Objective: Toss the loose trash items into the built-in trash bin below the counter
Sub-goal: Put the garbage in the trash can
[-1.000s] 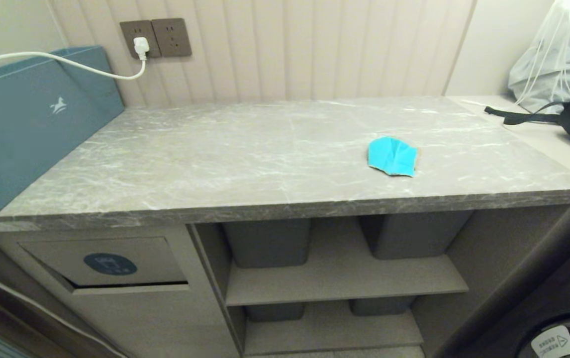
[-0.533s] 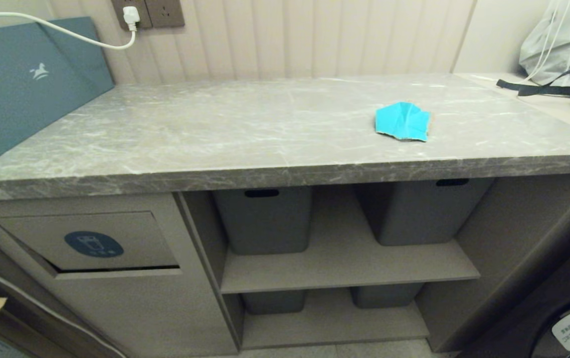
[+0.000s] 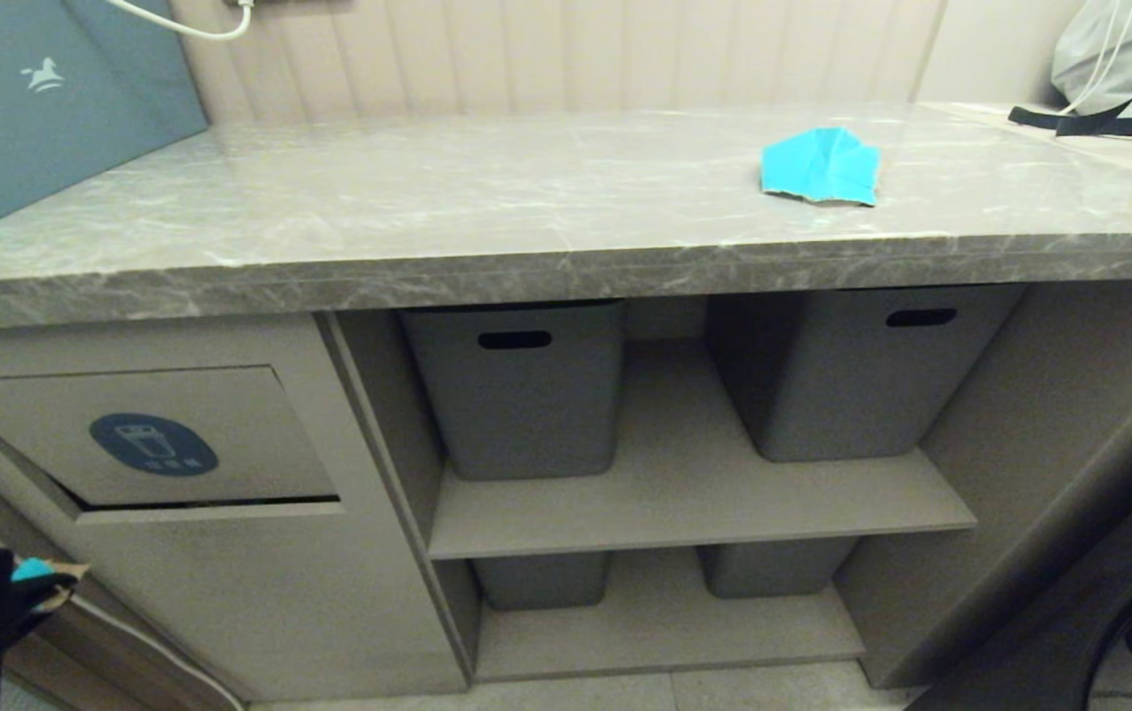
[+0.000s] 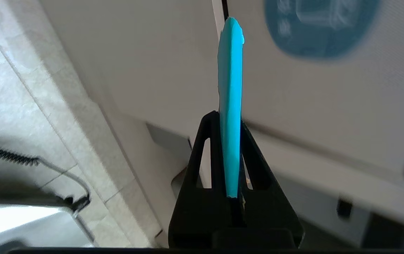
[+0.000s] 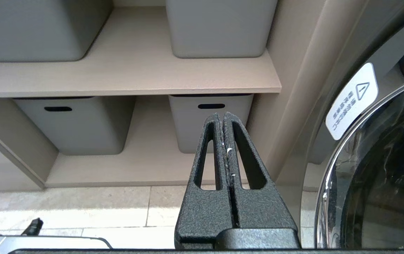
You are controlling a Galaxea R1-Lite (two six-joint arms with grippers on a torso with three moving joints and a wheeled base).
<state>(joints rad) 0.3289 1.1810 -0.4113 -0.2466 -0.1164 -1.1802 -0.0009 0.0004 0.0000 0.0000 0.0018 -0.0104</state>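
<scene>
Grey tubs (image 3: 517,390) with slot handles, 2 on the upper shelf (image 3: 685,504) and 2 below, partly hidden by that shelf; to the robot's right of the shelves, a round glass door (image 5: 374,169) with a white warning label, cut off at the frame edge. Dull-blue box (image 3: 33,109) leaning at the wall on the left end of the counter (image 3: 487,212), cropped by the frame; white cable (image 3: 181,22) above it, plug out of view; black strap (image 3: 1090,123) and pale bag at the far right, only partly visible. Built-in trash bin (image 3: 146,434) under the counter's left end, flap bearing a dark-blue oval sticker (image 3: 153,444), icon too blurred to read in the left wrist view; dark slit open along the flap's lower edge. Turquoise scrap on the counter (image 3: 821,166), near the front edge on the right, well apart from both grippers. Left gripper (image 4: 229,121) low at the left edge of the head view, mostly cropped; clamped on the second turquoise scrap (image 4: 230,106), seen edge-on between the fingers (image 4: 207,148) and projecting past the tips toward the flap, not touching it. Right gripper (image 5: 223,116) pressed closed on nothing, pointing at the lower shelf tubs.
</scene>
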